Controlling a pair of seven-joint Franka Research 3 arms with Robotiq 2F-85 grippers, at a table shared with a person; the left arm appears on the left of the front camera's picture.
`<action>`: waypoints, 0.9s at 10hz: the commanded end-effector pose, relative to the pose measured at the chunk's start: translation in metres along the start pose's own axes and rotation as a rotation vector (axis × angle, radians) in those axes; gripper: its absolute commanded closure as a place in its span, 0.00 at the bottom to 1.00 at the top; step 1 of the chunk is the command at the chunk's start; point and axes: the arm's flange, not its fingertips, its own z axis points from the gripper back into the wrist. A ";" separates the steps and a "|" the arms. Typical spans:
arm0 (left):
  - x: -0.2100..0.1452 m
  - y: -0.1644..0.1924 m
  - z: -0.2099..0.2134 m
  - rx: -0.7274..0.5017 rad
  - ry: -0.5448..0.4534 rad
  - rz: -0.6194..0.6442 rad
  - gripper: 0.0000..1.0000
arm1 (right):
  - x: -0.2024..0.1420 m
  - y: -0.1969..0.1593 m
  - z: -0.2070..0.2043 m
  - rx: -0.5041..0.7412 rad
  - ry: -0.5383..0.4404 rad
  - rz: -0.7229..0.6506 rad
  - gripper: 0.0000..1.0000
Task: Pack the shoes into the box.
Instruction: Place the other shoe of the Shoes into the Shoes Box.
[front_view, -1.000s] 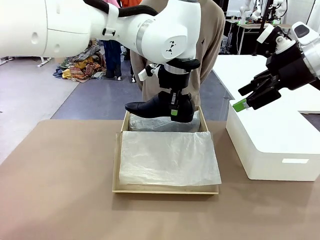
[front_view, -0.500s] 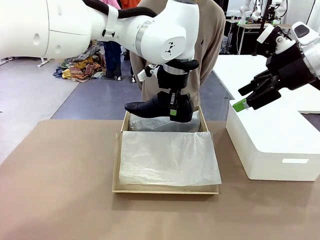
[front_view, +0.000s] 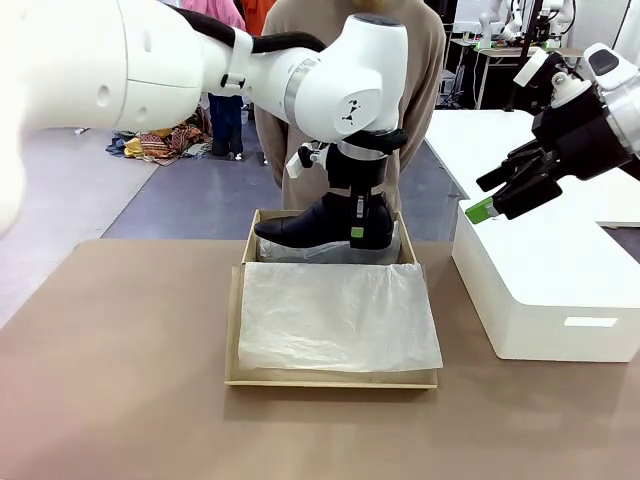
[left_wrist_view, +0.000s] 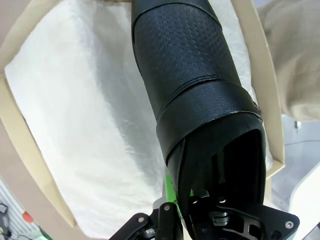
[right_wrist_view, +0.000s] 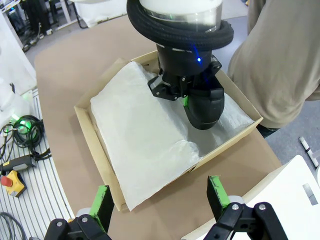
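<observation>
Nearest me, the brown counter (front_view: 120, 400) carries the box (front_view: 232, 330), its near half covered by crinkled white tissue paper (front_view: 335, 315). Over the far half of the box my left fingers (front_view: 357, 232) are clenched on the heel end of one black shoe (front_view: 300, 225). They hold it level and low, toe pointing to my left. Whether the sole touches the paper I cannot tell. Right of the box stands a white block (front_view: 560, 290). Above the block's edge nearest the box my right fingers (front_view: 480, 211) hang spread apart, holding nothing. Beyond the box stands a person (front_view: 425, 70) in a tan top.
</observation>
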 end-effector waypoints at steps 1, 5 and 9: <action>-0.008 -0.002 0.001 -0.002 -0.048 0.112 1.00 | 0.000 -0.003 -0.001 0.015 -0.024 0.015 0.00; -0.020 -0.007 -0.014 0.032 -0.038 0.088 1.00 | 0.000 -0.003 -0.001 0.015 -0.024 0.015 0.00; -0.020 -0.003 -0.029 0.069 -0.050 0.109 1.00 | 0.000 -0.003 -0.001 0.015 -0.024 0.015 0.00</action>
